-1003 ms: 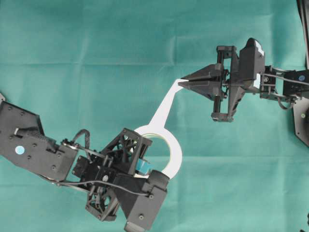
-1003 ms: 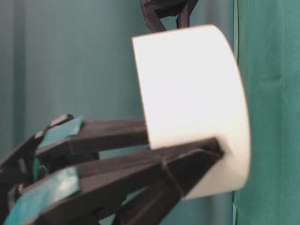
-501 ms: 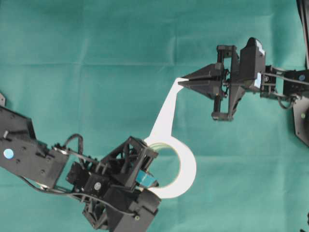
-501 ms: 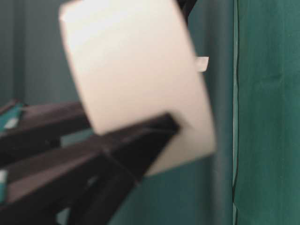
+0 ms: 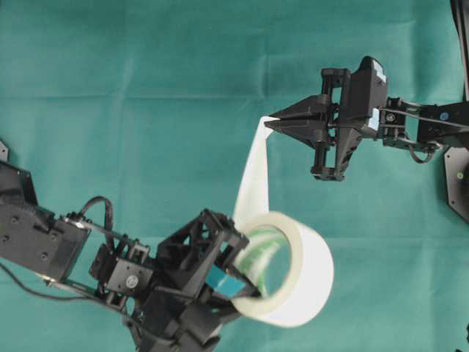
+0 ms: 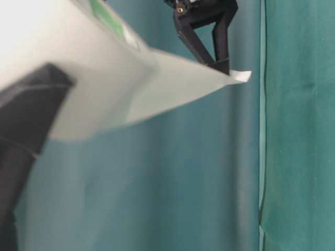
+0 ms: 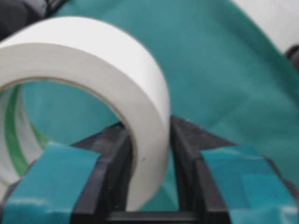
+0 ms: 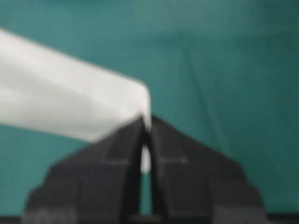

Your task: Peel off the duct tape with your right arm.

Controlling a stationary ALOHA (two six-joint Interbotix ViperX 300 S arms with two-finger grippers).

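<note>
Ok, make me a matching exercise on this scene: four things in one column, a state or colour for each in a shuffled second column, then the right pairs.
Column one:
1. duct tape roll
2. peeled strip
3. right gripper
4. tablecloth

Column two:
A. teal green, lying under both arms
B. stretched from the roll up to the pointed jaws
C. shut on the strip's free end
D. held by its wall in the left gripper, tilted so the green-printed core shows

Pairs: 1-D, 2-B, 3-C, 4-A
</note>
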